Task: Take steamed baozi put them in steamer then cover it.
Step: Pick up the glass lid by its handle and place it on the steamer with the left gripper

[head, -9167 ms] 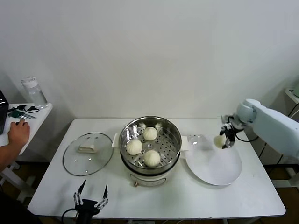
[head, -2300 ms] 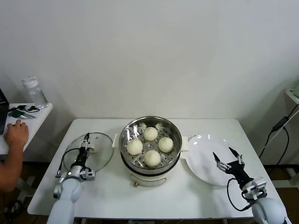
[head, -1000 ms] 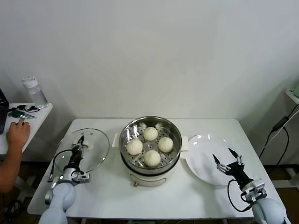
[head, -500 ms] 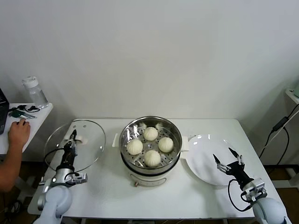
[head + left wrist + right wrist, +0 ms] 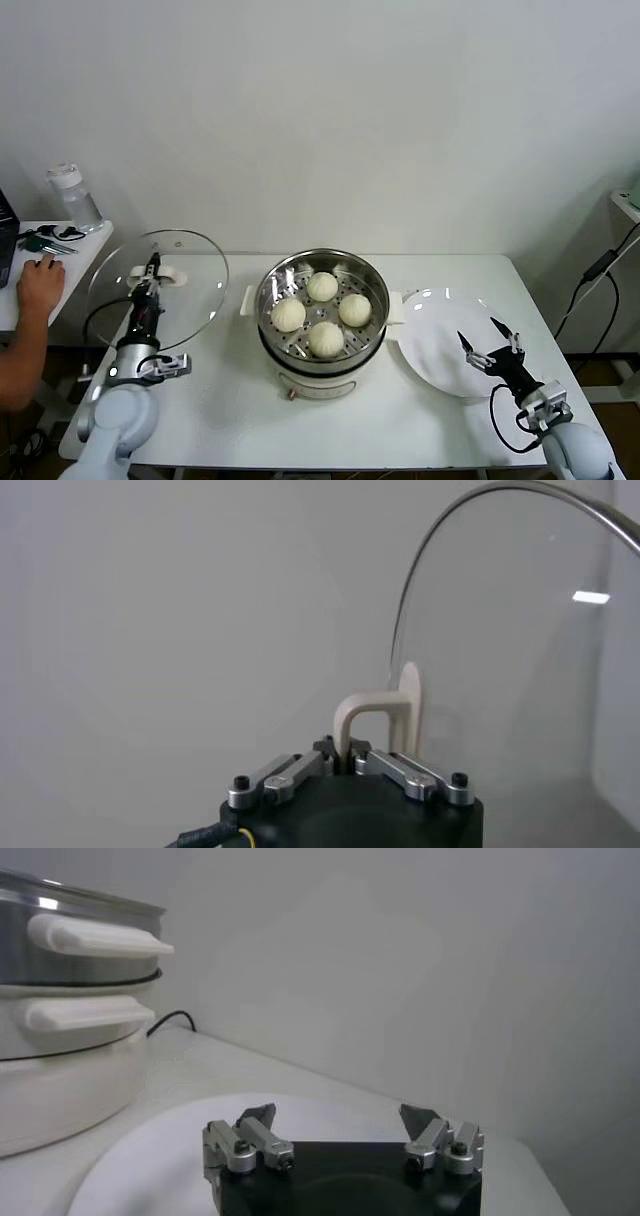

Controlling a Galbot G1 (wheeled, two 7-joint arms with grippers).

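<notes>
Cover lifted off the bench within the last second, now tilted upright in the air left of the steamer. Left pincer clamped shut on its cream handle. Four steamed baozi loaded on the tray, so only covering remained. Right pincer idle, spread wide and empty, over the white plate.

Galbot G1 arm and gripper appearance

Both arms have rounded pale grey-white shells ending in black wrist housings. The left gripper and right gripper have silver metal linkage fingers fastened with black screws and tipped in black. A black cable loops beside each wrist.
</notes>
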